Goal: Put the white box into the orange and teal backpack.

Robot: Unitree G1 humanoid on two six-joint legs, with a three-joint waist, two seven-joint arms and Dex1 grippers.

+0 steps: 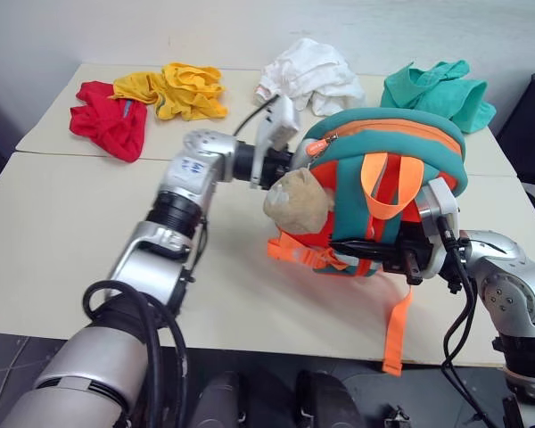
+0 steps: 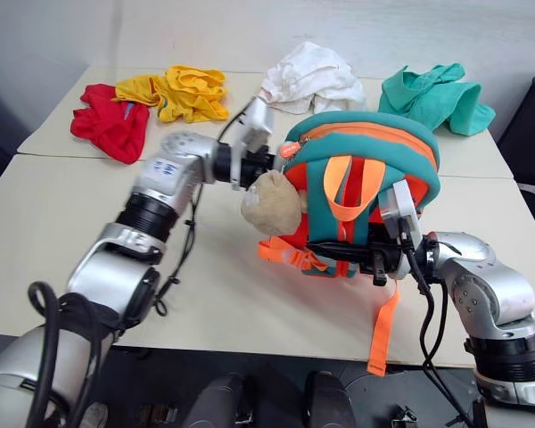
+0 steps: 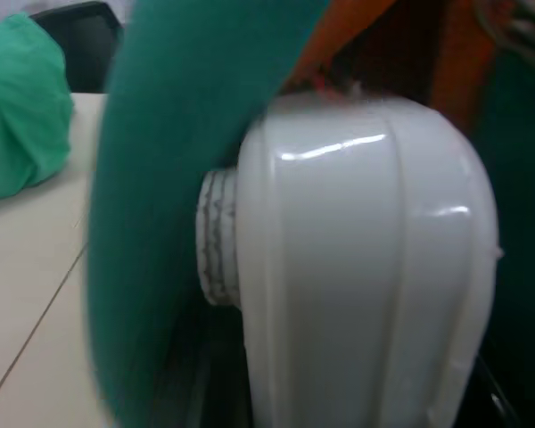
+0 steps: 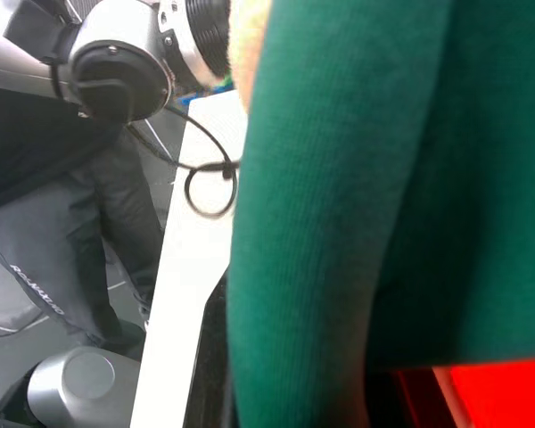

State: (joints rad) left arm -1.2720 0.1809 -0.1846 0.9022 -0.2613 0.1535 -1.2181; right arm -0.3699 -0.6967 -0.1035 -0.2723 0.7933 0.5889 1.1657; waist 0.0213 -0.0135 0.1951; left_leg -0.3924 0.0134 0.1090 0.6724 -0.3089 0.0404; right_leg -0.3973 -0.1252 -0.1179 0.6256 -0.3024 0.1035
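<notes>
Cream table, left claw level at orange and teal backpack

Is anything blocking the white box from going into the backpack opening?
Nothing visible. The white box is already at the open mouth of the orange and teal backpack, with teal trim beside it.

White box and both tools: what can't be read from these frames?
- White box: left wrist view, blurred; teal backpack trim covers one end; lettering unreadable.
- Left tool: head views, tip hidden by the backpack and its plush head.
- Right tool: head views, fingers plainly visible against the backpack's front.
</notes>
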